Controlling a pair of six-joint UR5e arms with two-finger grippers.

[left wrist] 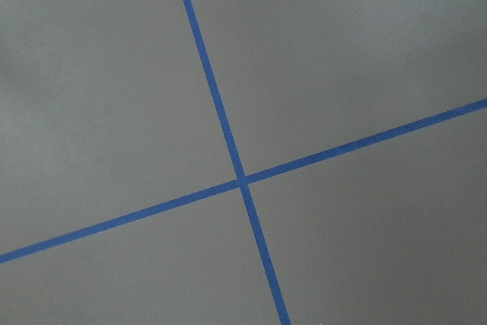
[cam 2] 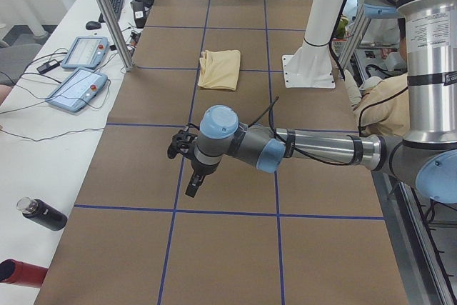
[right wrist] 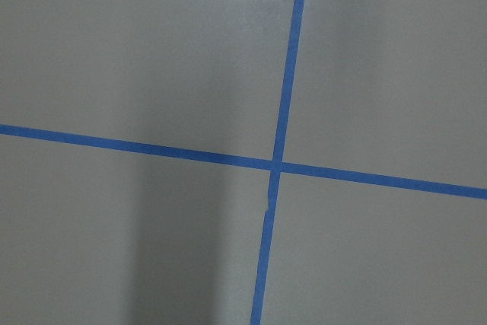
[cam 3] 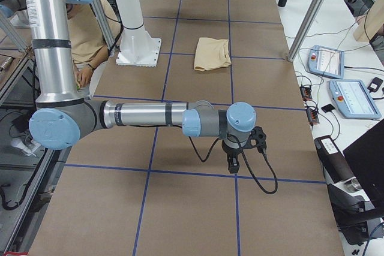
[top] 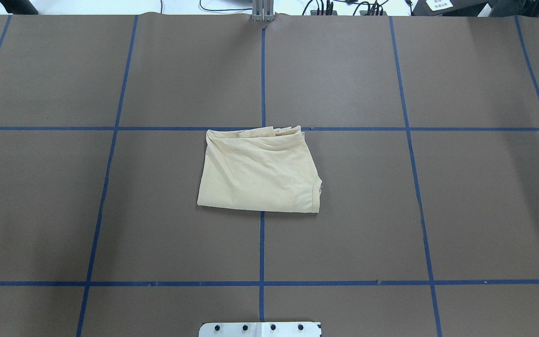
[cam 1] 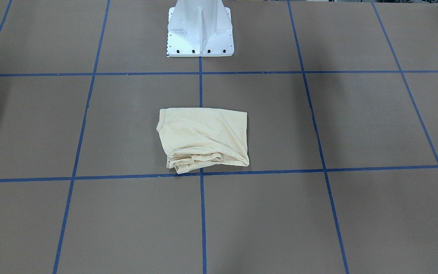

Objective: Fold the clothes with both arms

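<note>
We had the T-shirt (top: 260, 171) lying folded into a compact, roughly rectangular packet at the middle of the table (top: 367, 224), just ahead of the white pedestal (cam 1: 200, 34). It straddled the centre tape line (top: 262, 70), long axis running across from our left to our right. Our left gripper (cam 2: 193, 187) and right gripper (cam 3: 233, 165) hung over bare table toward opposite ends, both well apart from the cloth, which lay inward from each; neither looked clearly nearer. Whether their jaws were spread or closed we could not tell. The fabric was thin, pale cream-yellow and softly creased, its far edge bunched in loose layers, a short sleeve hem at our right
</note>
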